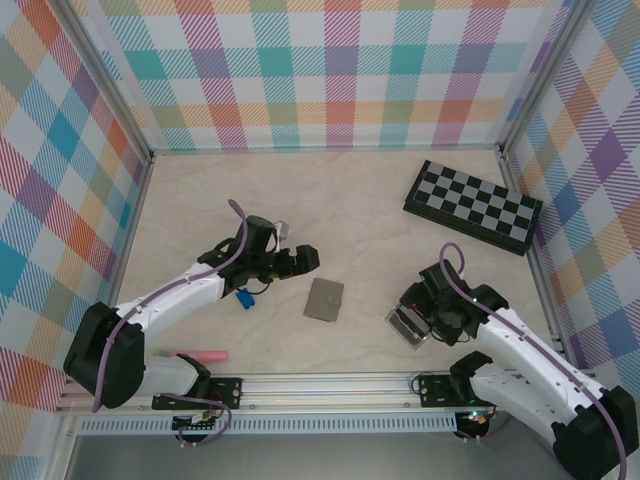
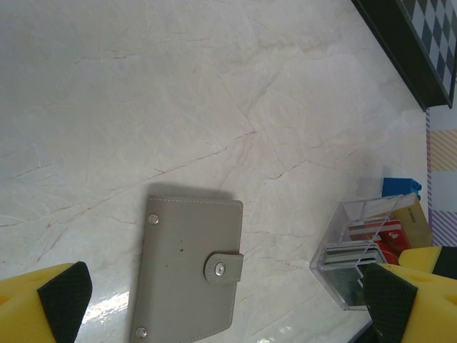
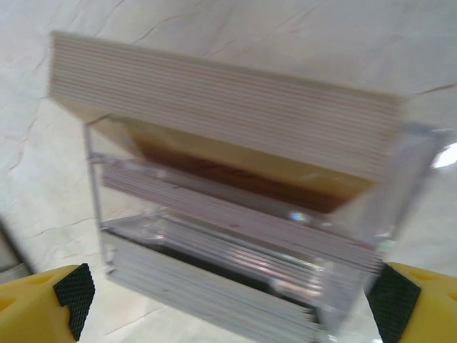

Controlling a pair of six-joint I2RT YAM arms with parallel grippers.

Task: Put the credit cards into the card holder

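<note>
Near the worktop's (image 1: 330,200) front-right corner, right gripper (image 3: 232,314) hangs spread wide around the clear tray (image 3: 418,179) packed with credit cards (image 3: 228,100). Left gripper (image 2: 227,304), also spread, hovers over the snapped-shut grey card holder (image 2: 186,264), mid-front. Risks: tight stack, so several cards could lift or the tray tip; holder closed, nothing slots in.

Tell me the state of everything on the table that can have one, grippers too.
Flat grey snap-stud card holder: shut, strap fastened, lying flat.
Clear plastic tray: open-topped, credit cards standing inside.
Black-and-grey chequered board: folded shut.
Left gripper: open.
Right gripper: open, over tray.
</note>
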